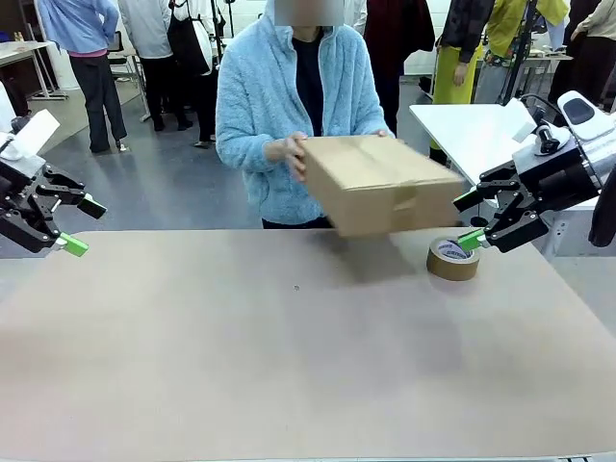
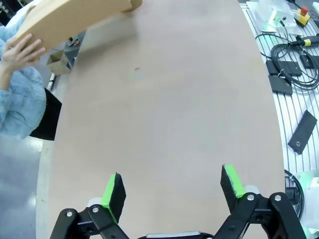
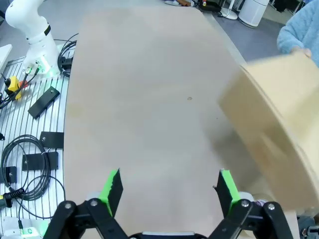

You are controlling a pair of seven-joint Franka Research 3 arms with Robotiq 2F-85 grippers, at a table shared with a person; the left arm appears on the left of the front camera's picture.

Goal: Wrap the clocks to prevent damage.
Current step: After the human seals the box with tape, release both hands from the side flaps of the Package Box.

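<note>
Across the tan tabletop a person in a fluffy light-blue jacket stands at the far edge, holding a brown cardboard box tilted and lifted clear of the surface, one hand on its left end; the box looks blurred with motion; a roll of brown tape lies flat on the table just below the box's right corner; the right gripper hangs beside that roll, close above it, its green-padded fingers spread wide with nothing between them; the left gripper sits off at the table's left edge, well apart from the box, likewise spread wide and empty; the wrapped clocks I cannot make out anywhere on the table, and whether they are inside the box I cannot tell; other people stand about in the room behind.
</note>
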